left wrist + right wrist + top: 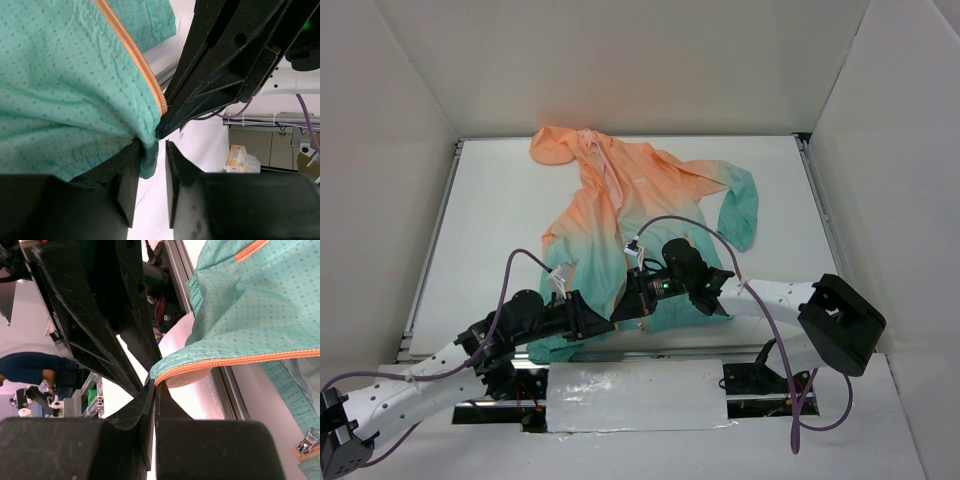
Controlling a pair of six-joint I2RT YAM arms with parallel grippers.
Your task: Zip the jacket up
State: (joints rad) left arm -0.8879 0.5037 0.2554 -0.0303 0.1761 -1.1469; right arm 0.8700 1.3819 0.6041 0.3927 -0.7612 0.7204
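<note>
From above, you see the jacket [620, 200] spread flat on the white table [500, 220], its peach hood at the far side and its teal hem towards the arm bases. Your left gripper [600, 320] and right gripper [632, 298] meet over the hem, close beside each other. In your left wrist view, the left claw's jaws stand partly apart with a fold of teal hem hanging between them. The cloth touches one finger [127, 190], and there is a visible gap to the other. The orange zipper [132, 52] runs down the fabric edge to where the right claw's black tips come together. In your right wrist view, the right claw's fingers [165, 440] are pressed tight together, pinching the hem corner where the zipper tape ends. The teal panel stretches away to the right, and a small metal piece [309, 439] shows at the lower right.
</note>
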